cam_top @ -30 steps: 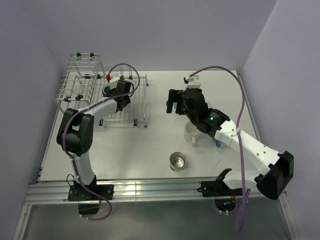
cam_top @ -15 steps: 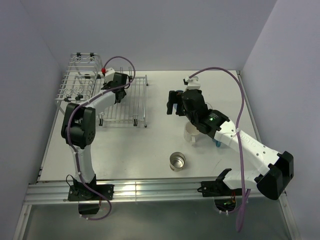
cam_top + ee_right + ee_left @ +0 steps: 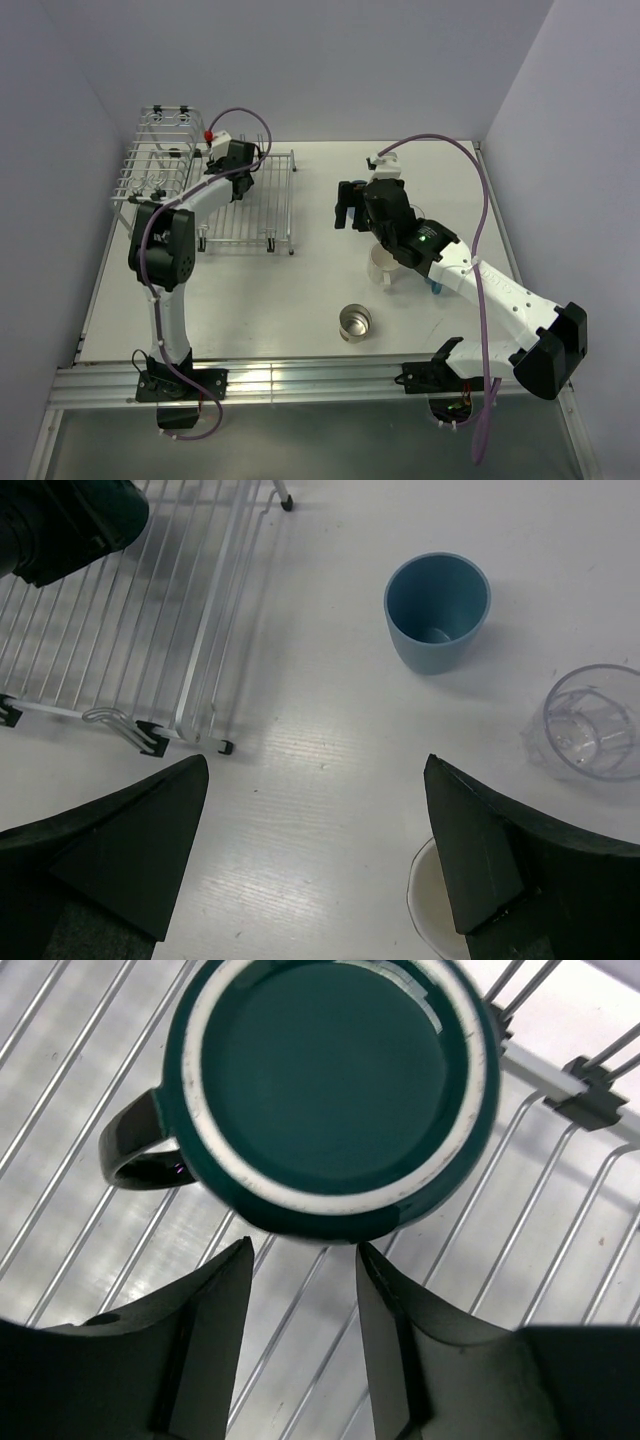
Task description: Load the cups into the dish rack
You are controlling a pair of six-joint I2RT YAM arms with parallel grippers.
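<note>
The dark teal mug (image 3: pixel 330 1090) sits upside down on the dish rack (image 3: pixel 560 1260) just beyond the left hand (image 3: pixel 300 1260), whose fingers stand partly apart holding nothing, while the right hand (image 3: pixel 315 765) hangs wide open over the white desk (image 3: pixel 330 690), near the blue tumbler (image 3: pixel 437 610) and clear glass (image 3: pixel 592 722).

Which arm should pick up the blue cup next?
Right. The right gripper, open, hovers close to the blue tumbler; the left gripper is away over the dish rack by the teal mug.
</note>
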